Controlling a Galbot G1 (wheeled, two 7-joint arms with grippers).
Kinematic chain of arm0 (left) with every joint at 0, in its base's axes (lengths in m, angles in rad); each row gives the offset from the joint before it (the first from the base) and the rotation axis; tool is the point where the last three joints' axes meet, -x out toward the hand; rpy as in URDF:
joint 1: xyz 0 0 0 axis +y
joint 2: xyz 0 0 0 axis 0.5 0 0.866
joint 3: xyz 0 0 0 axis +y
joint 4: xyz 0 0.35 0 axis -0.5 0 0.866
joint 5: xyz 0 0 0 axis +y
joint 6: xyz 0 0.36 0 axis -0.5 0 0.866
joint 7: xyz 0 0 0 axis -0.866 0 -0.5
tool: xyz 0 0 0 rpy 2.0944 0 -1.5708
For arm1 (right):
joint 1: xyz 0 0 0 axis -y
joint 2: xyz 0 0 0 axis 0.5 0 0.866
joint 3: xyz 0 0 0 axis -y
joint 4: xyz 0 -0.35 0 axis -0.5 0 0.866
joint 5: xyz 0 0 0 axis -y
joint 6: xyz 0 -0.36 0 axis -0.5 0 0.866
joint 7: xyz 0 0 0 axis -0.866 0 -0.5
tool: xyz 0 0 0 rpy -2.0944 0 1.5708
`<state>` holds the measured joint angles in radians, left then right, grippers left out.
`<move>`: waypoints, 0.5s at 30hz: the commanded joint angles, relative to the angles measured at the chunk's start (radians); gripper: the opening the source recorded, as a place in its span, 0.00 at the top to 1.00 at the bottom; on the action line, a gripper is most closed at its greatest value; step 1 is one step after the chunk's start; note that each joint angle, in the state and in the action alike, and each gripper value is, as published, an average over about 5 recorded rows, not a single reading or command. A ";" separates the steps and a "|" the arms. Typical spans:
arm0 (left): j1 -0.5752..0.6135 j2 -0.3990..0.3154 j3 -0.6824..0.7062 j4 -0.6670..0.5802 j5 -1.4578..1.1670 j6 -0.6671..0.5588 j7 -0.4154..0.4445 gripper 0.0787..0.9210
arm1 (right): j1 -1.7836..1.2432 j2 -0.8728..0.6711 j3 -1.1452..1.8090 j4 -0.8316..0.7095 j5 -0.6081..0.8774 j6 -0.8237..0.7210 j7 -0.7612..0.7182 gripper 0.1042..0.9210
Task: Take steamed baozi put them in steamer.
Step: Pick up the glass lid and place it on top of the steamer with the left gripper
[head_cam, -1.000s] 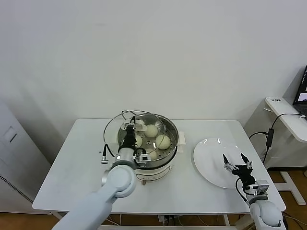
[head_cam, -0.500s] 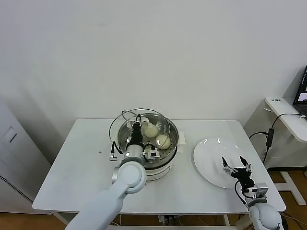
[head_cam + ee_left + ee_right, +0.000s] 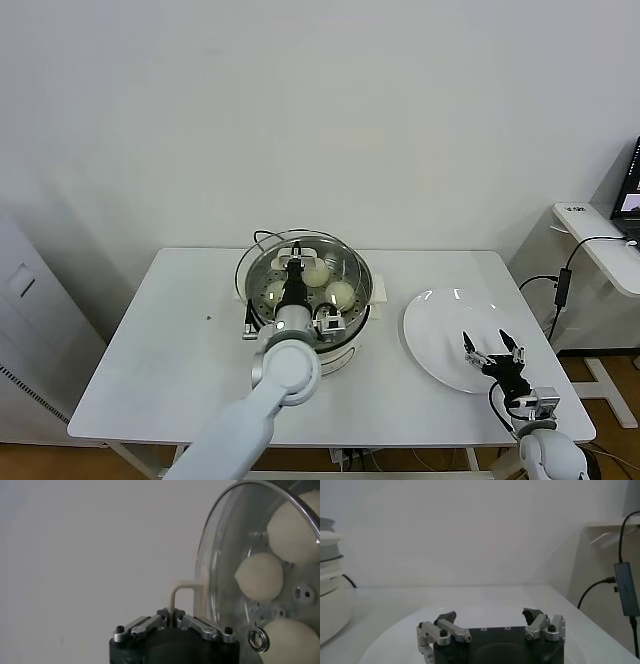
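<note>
Left pincer (image 3: 293, 266) clamps glass lid (image 3: 262, 268) handle over steamer (image 3: 355, 300), three baozi (image 3: 339, 295) visible; right pincer (image 3: 491, 351) wide open, empty.

The glass lid (image 3: 250, 565) was cut off by the frame edge; the fourth baozi (image 3: 276, 292) sat partly hidden behind the left gripper (image 3: 294, 268).

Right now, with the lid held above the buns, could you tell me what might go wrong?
The left gripper holds the round glass lid only by its thin white handle; it could tilt or slip. Lowered off-centre, it may catch the shiny steel steamer rim or press on the cream-white baozi.
</note>
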<state>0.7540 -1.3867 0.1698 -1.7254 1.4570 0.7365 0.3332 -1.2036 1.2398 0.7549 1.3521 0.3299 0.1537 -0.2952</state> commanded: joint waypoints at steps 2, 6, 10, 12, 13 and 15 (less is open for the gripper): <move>0.010 -0.079 -0.013 0.037 0.077 0.049 -0.004 0.96 | -0.004 0.000 0.010 -0.008 0.004 0.007 -0.009 0.12; 0.011 -0.091 -0.010 0.046 0.080 0.049 -0.007 0.96 | -0.008 0.003 0.015 -0.011 0.005 0.010 -0.015 0.12; 0.015 -0.098 -0.009 0.051 0.082 0.049 -0.010 0.96 | -0.009 0.006 0.019 -0.016 0.005 0.014 -0.020 0.12; 0.018 -0.100 -0.007 0.052 0.084 0.049 -0.010 0.96 | -0.009 0.006 0.020 -0.018 0.005 0.015 -0.021 0.12; 0.020 -0.100 -0.006 0.052 0.085 0.049 -0.010 0.96 | -0.008 0.007 0.021 -0.018 0.005 0.015 -0.021 0.12; 0.025 -0.099 -0.003 0.052 0.086 0.049 -0.010 0.96 | -0.007 0.006 0.021 -0.018 0.005 0.015 -0.022 0.12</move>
<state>0.7721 -1.4661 0.1635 -1.6825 1.5233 0.7365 0.3243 -1.2121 1.2461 0.7740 1.3354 0.3342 0.1680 -0.3152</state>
